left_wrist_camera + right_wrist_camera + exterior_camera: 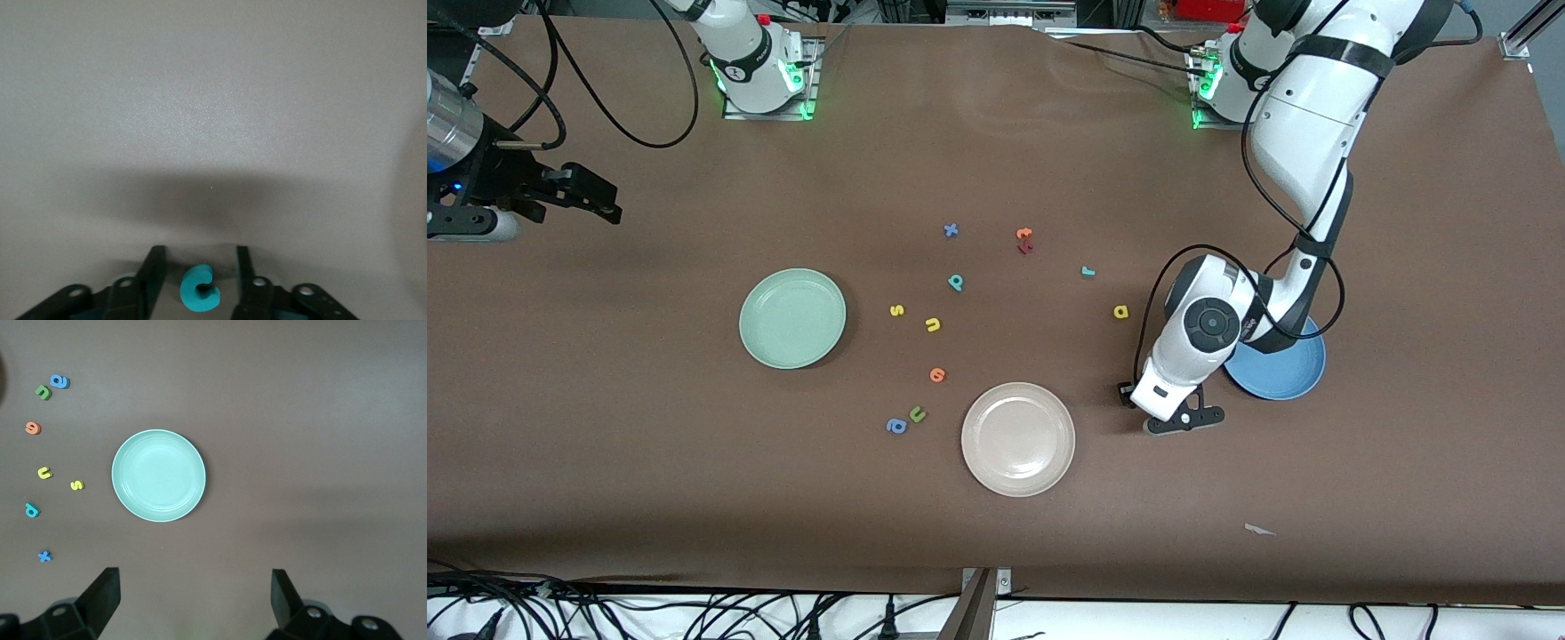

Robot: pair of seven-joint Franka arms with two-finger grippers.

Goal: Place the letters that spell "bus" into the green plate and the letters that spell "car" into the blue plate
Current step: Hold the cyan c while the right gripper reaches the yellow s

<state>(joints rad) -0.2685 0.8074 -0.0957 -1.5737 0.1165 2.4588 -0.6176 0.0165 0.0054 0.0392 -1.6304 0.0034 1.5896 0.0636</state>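
The table (pixel 694 498) is covered in plain dark brown. On it sit a pale mint-green plate (pixel 792 318), a mid-blue plate (pixel 1294 378) and a beige-white plate (pixel 1018 438), none patterned. At eleven o'clock from the beige one lie a yellow s (pixel 896 310), yellow u (pixel 933 324) and teal b (pixel 956 283). The teal c (pixel 200 289) lies between black fingers (pixel 150 277). Both arms are white.

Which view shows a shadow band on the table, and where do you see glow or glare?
Left wrist view: a broad dark shadow band crosses the brown table above the small teal foam letter c, between the left gripper fingers. Front view: green lights glow at both arm bases; the glossy pale mint-green plate shows soft sheen.
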